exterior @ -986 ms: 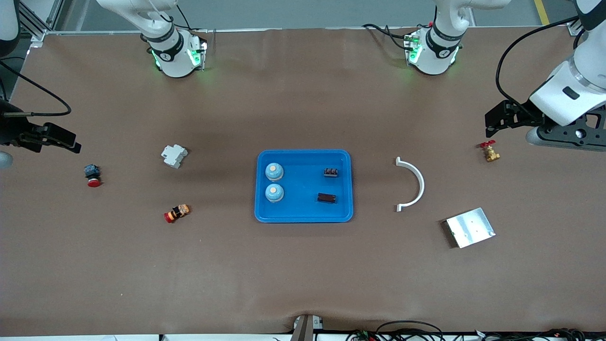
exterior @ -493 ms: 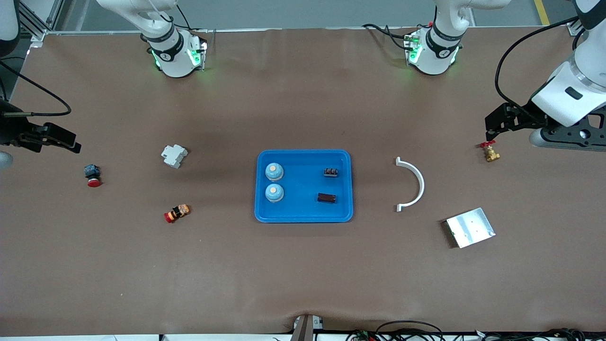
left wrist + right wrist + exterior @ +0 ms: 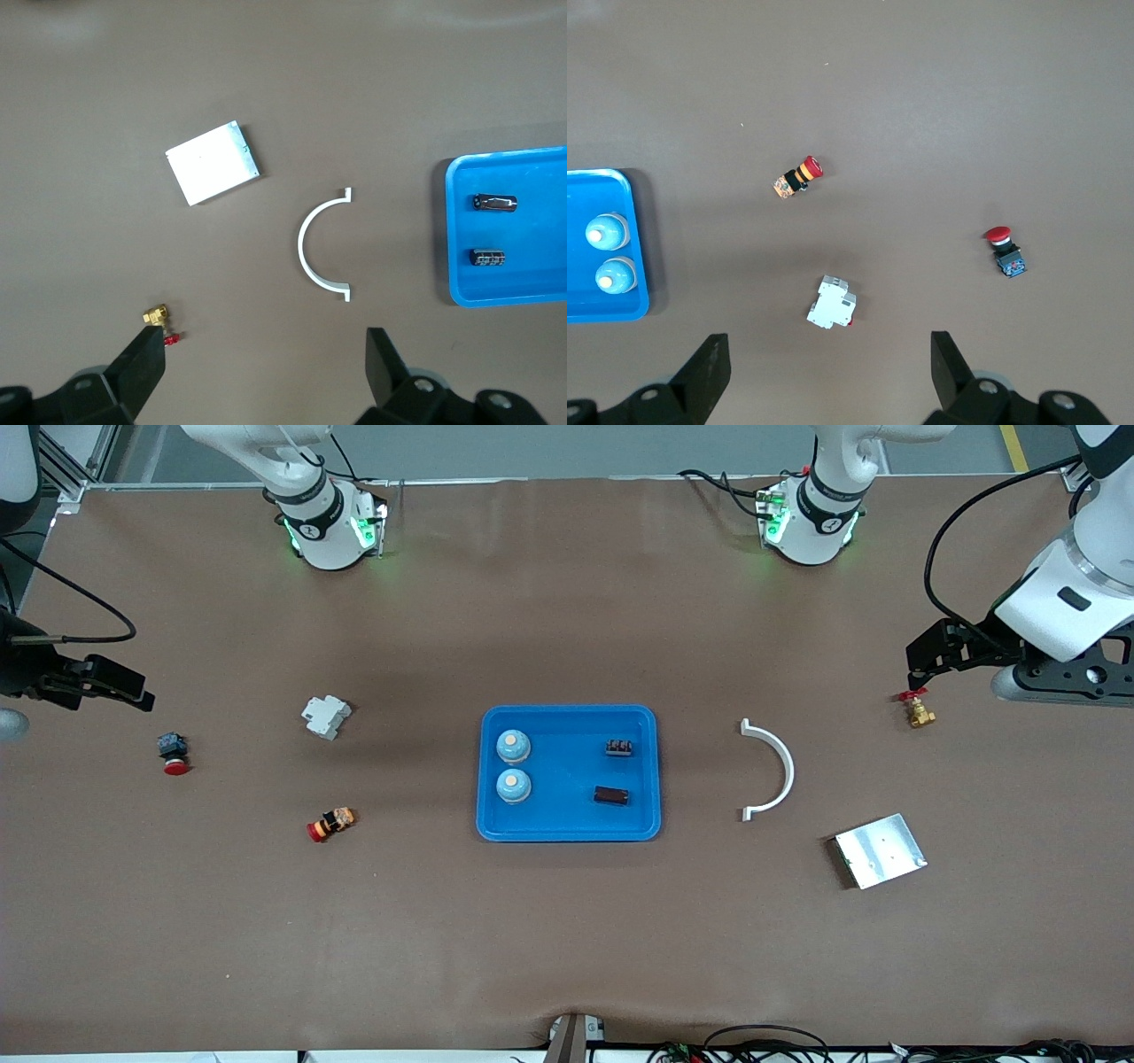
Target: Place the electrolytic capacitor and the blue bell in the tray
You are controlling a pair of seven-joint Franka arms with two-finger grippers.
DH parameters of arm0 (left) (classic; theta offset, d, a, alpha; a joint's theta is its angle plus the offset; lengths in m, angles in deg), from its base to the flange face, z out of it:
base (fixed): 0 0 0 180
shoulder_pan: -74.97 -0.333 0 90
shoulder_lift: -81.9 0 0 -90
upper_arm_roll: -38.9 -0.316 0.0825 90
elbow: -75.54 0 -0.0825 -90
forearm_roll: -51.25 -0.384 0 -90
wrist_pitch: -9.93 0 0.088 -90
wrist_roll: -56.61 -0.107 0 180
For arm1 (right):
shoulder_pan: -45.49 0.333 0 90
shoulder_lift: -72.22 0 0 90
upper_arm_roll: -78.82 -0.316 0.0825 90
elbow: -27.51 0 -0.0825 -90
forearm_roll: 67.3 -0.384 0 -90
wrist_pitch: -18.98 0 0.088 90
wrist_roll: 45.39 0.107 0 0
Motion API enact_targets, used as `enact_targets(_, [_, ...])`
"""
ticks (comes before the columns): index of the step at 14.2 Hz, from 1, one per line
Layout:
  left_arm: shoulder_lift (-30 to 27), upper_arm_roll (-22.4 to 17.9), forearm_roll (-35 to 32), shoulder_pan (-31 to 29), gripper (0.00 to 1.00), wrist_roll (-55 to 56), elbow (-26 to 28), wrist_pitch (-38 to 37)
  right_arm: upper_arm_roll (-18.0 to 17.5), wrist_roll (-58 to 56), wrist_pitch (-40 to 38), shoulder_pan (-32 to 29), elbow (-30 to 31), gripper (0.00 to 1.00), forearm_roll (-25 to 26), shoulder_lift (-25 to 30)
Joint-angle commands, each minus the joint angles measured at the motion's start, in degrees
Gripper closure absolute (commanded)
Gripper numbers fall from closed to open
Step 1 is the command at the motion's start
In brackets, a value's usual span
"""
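The blue tray (image 3: pixel 567 815) lies at the table's middle. In it stand two blue bells (image 3: pixel 513 746) (image 3: pixel 513 785), and toward the left arm's end lie two small dark parts: a blocky one (image 3: pixel 619 747) and a dark cylinder on its side (image 3: pixel 611 795), which looks like the capacitor. The tray's end also shows in the left wrist view (image 3: pixel 532 177) and the right wrist view (image 3: pixel 602 190). My left gripper (image 3: pixel 926 657) (image 3: pixel 263 341) is open and empty, up over the table beside a brass valve. My right gripper (image 3: pixel 115 686) (image 3: pixel 828 345) is open and empty, up over the right arm's end.
A brass valve with a red handle (image 3: pixel 917 710), a white curved piece (image 3: pixel 748 730) and a silver plate (image 3: pixel 880 850) lie toward the left arm's end. A white breaker (image 3: pixel 325 716), a red push button (image 3: pixel 173 753) and a red-yellow button (image 3: pixel 330 824) lie toward the right arm's end.
The left arm has stayed put over the brass valve. The right gripper and everything on the table have stayed put.
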Motion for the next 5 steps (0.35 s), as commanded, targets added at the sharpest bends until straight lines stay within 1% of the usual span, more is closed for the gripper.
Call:
enact_targets(1, [-1.51, 0.23, -0.20, -0.16, 0.00, -0.73, 0.89, -0.15, -0.01, -0.60, 0.10, 0.08, 1.39, 0.00, -0.04, 1.54])
enact_targets(5, [-1.60, 0.40, -1.69, -0.25, 0.00, -1.35, 0.98, -0.15, -0.01, -0.60, 0.10, 0.00, 1.39, 0.00, -0.04, 1.45])
